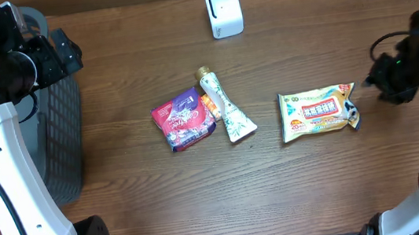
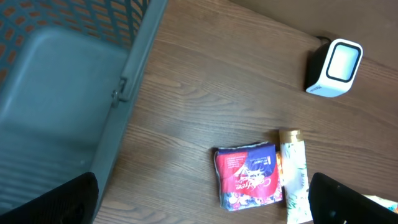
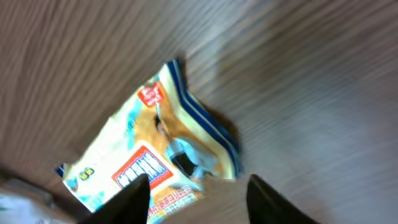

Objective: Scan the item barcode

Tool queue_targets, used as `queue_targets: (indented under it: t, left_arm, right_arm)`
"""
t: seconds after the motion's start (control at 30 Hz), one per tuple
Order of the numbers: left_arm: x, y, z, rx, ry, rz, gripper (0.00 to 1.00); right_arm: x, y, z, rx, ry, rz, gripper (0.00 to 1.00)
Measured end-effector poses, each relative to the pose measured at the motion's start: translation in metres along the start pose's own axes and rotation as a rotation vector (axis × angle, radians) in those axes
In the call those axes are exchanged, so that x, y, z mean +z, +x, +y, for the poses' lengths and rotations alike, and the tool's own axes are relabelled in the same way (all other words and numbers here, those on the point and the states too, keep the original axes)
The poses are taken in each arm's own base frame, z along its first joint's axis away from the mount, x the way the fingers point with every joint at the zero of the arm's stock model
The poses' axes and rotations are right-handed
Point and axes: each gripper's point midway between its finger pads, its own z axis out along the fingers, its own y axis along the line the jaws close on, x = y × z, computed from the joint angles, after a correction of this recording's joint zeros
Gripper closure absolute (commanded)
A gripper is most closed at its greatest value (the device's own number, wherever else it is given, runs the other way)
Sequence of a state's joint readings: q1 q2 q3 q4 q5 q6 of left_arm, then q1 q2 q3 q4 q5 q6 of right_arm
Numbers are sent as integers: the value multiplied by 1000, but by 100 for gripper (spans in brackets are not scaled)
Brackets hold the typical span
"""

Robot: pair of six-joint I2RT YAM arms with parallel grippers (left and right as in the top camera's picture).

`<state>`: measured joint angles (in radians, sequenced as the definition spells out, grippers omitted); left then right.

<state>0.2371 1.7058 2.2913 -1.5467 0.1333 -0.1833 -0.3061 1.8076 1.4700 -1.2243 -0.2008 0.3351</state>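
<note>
Starting at the right gripper, its two dark fingertips stand apart at the bottom of the wrist view, with nothing clamped between them. Just beyond them lies the pack, a yellow and blue packet of wet wipes, flat on the table. One tip overlaps the pack's near edge in that view, and the blur hides whether it touches. From overhead the gripper sits just off the pack's right end, close to it but not holding it.

The left gripper is spread wide, its fingers at the two lower corners of its view and nothing between them. It hangs high by the basket, at the table's left side and well apart from everything else.

Further out, a pouch and a tube lie side by side in the middle, touching or nearly so. The scanner stands at the far edge, well apart from the pack.

By my reading the task is barely begun. All three items lie on the wood, and none is held or near the scanner. No item shows in the part of the basket in view. The pack lies printed face up with no barcode in sight. What seems left is nearly everything: grip the pack, lift it, carry it to the scanner, and turn its code toward the window.
</note>
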Motion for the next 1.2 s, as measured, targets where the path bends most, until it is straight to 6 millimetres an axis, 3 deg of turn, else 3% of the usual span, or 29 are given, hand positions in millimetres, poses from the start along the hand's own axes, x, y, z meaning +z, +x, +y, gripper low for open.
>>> queue_targets:
  t: [0.2,0.27,0.4,0.47,0.5,0.53,0.57,0.7,0.83,0.9,1.03,1.1,1.2]
  left_arm:
    - [0,0,0,0,0,0,0]
    - [0,0,0,0,0,0,0]
    - [0,0,0,0,0,0,0]
    - [0,0,0,0,0,0,0]
    - [0,0,0,0,0,0,0]
    - [0,0,0,0,0,0,0]
    - [0,0,0,0,0,0,0]
    - [0,0,0,0,0,0,0]
    - [0,0,0,0,0,0,0]
    - [0,0,0,0,0,0,0]
    - [0,0,0,0,0,0,0]
    - [0,0,0,0,0,0,0]
    - [0,0,0,0,0,0,0]
  right_arm:
    - [-38,-5,14,-77,22,-36,16]
    - [-40,0,25,-123,6,-30,1]
    - [-33,19,50,-225,-19,6,0]
    - [-28,33,78,-301,-77,24,0]
    - [-27,35,83,-312,-89,28,4]
    - [-26,41,92,-336,-114,37,18]
    - [-24,48,104,-363,-143,45,24]
    - [-21,61,134,-392,-204,44,25]
    - [-17,59,130,-225,-120,14,25]
    - [-15,54,125,-170,-71,-21,17]
    - [-15,37,109,-154,76,-151,14]
    - [-17,31,105,-178,122,-191,14]
    - [-17,21,101,-205,157,-244,24]
